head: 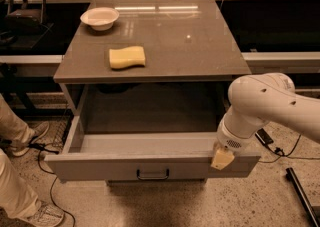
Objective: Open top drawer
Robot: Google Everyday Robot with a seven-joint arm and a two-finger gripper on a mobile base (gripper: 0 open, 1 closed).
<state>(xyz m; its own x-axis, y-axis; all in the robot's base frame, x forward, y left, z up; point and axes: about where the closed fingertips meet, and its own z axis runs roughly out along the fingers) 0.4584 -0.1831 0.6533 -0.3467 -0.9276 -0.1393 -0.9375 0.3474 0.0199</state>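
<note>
The top drawer [115, 166] of the grey cabinet stands pulled far out toward me, its inside empty. Its flat grey front carries a small dark loop handle [152, 174] at centre. My gripper [222, 158] hangs from the white arm [265, 103] at the drawer's right front corner, over the top edge of the front panel, well right of the handle. Only a cream-coloured tip of it shows. The lower drawers are hidden under the open one.
A yellow sponge [127, 57] and a white bowl [100, 18] lie on the cabinet top [190, 46]. A person's legs and shoes [20, 191] stand at the left on the speckled floor, beside cables. A dark rod [302, 196] lies at the lower right.
</note>
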